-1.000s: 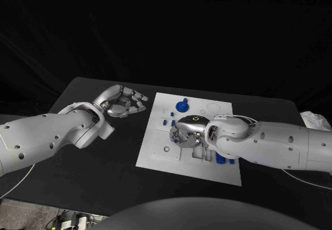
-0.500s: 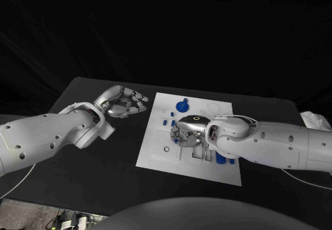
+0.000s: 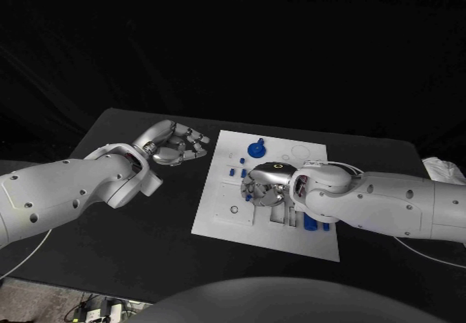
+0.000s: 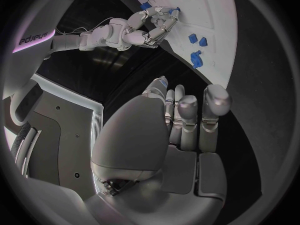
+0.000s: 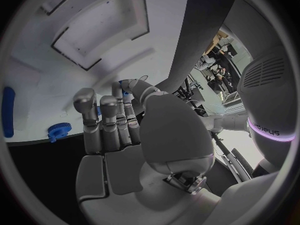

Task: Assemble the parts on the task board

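Observation:
The white task board (image 3: 221, 217) lies in the middle of the black table. My right hand (image 3: 264, 188) is down on the board's middle, fingers bent over small blue parts. In the right wrist view a small blue part (image 5: 125, 92) shows between thumb and fingertip, pinched just above the board (image 5: 37, 80). The left wrist view shows that right hand (image 4: 145, 29) with its fingertips on the board (image 4: 212, 15). My left hand (image 3: 175, 144) hovers over the table left of the board, fingers curled in on nothing.
A round blue knob (image 3: 256, 148) stands near the board's far edge, and blue pegs (image 3: 231, 172) sit left of my right hand. More blue pieces (image 3: 312, 223) lie beside the right forearm. A blue gear (image 5: 59, 131) sits by a rectangular recess (image 5: 100, 30).
My right hand has stayed still over the board's middle, its fingers still down among the blue parts. The left hand has hardly moved.

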`<state>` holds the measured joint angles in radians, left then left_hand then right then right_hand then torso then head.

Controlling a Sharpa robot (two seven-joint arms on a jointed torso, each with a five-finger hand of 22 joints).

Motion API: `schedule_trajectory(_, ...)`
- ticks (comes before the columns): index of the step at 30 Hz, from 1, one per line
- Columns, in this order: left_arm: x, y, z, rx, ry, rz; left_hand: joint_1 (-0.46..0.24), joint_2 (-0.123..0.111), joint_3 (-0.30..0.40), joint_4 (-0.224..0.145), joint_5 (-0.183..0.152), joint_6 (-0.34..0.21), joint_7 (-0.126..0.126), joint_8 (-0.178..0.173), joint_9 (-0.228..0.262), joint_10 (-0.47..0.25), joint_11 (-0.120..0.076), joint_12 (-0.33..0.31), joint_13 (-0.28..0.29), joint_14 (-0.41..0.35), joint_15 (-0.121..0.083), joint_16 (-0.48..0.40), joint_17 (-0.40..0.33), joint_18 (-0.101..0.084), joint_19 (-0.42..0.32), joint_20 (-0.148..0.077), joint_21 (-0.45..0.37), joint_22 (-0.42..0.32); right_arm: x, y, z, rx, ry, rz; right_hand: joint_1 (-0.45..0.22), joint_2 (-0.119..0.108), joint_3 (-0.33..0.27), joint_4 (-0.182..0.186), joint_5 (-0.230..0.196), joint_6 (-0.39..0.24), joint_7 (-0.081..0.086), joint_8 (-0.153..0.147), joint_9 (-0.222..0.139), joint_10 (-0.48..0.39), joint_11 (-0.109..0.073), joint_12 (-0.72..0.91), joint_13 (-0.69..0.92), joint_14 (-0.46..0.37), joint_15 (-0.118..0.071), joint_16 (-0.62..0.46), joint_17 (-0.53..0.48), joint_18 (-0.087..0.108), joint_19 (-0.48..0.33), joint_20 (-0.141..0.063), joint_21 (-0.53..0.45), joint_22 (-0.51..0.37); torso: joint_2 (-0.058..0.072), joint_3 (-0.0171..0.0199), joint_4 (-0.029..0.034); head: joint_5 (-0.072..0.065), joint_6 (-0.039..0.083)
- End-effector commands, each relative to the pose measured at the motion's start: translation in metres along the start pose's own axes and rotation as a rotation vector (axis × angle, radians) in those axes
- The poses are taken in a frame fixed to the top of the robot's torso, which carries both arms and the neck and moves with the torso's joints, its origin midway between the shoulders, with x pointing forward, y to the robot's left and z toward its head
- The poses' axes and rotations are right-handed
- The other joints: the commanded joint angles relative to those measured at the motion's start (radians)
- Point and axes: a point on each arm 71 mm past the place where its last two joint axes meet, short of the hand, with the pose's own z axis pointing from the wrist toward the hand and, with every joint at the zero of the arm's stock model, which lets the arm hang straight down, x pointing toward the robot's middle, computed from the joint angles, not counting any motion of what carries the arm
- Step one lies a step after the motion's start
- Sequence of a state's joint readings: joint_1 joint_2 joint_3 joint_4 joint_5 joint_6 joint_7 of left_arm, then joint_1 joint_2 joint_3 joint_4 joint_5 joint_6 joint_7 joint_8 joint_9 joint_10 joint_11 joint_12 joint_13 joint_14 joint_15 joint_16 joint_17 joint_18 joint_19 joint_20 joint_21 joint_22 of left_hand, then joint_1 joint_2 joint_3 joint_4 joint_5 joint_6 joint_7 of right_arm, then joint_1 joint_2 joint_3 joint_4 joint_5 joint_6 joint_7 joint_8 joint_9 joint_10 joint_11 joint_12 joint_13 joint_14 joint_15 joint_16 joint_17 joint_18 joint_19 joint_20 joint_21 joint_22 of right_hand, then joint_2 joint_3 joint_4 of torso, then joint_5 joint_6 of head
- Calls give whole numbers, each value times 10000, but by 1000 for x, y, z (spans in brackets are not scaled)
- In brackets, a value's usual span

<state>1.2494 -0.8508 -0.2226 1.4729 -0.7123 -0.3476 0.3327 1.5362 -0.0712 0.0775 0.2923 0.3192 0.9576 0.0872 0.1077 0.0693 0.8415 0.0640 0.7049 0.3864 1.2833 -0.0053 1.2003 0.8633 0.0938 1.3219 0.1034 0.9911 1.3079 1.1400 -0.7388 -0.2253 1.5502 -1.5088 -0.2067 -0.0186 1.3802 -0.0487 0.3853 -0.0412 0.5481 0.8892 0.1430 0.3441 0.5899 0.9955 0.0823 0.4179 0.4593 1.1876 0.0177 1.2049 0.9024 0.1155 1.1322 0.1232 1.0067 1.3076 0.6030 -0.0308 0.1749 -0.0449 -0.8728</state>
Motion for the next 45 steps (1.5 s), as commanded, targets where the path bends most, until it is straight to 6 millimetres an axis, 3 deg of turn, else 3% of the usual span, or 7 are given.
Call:
schedule_trajectory(1, 2, 0, 1, -20, 161, -114, -84, 16, 46, 18, -36, -9, 74, -32, -11, -57, 0, -30, -10, -63, 13, -35, -12, 169, -89, -11, -32, 1052, 2, 0, -1, 30, 54, 373, -19, 72, 48, -17, 46, 50, 45, 22, 17, 95, 11, -72, -47, -54, -13, -62, -31, 182, -79, 14, -82, 852, 1, -1, -6, 11, 2)
schedule_trajectory(18, 3, 1, 1, -120, 204, -118, -99, 34, 51, 16, -39, -13, 76, -36, -11, -58, 4, -26, -11, -79, 18, -54, -45, 175, -104, -6, -71, 1042, 3, 0, -3, -23, -138, 684, -22, 16, 27, -108, -45, 11, 55, 17, 212, 305, 15, -412, -369, -100, -10, -139, -191, 203, -144, 10, -220, 826, 7, -3, 4, 37, 2)
schedule_trajectory(24, 4, 1, 1, -145, 248, -77, -99, 38, 54, 12, -40, -14, 78, -37, -11, -58, 4, -24, -11, -78, 20, -53, -43, 175, -105, -4, -74, 1042, 5, 0, -3, 58, 94, 452, -77, -48, 12, -126, -342, -506, 71, -395, 80, 300, -9, -515, -447, -196, -16, -213, -339, 225, -230, 15, -381, 784, 6, -9, -4, 42, 2)
schedule_trajectory(30, 4, 1, 1, -157, 298, -38, -96, 40, 57, 8, -40, -13, 80, -37, -11, -58, 4, -21, -10, -80, 21, -55, -47, 178, -111, -2, -91, 1037, 6, 0, -2, 172, 272, 157, -220, -160, 7, -51, -1282, -1303, -56, -1243, -460, 174, -50, -413, -342, -239, -20, -221, -427, 239, -258, 22, -580, 722, 4, -3, 1, 30, 2)
schedule_trajectory(40, 4, 2, 1, -198, 355, -10, -87, 36, 60, 0, -40, -12, 83, -37, -11, -58, 3, -18, -10, -84, 22, -60, -56, 181, -120, 0, -113, 1032, 8, 0, -2, 265, 366, -198, -248, -290, -18, -53, -1534, -1217, -132, -1489, -751, 1, -33, -240, -173, -286, -13, -233, -502, 250, -275, 26, -766, 677, -2, 5, -5, 38, 2)
schedule_trajectory(45, 5, 3, 1, -233, 384, -10, -78, 31, 62, -6, -40, -14, 85, -38, -11, -57, 3, -14, -10, -85, 23, -62, -58, 183, -122, 2, -121, 1030, 8, 0, -2, 320, 221, -314, -299, -342, -74, -15, -1871, -1231, -169, -1636, -903, -98, -23, -109, -54, -299, 1, -233, -542, 257, -274, 40, -881, 649, -6, 1, -7, 20, 2)
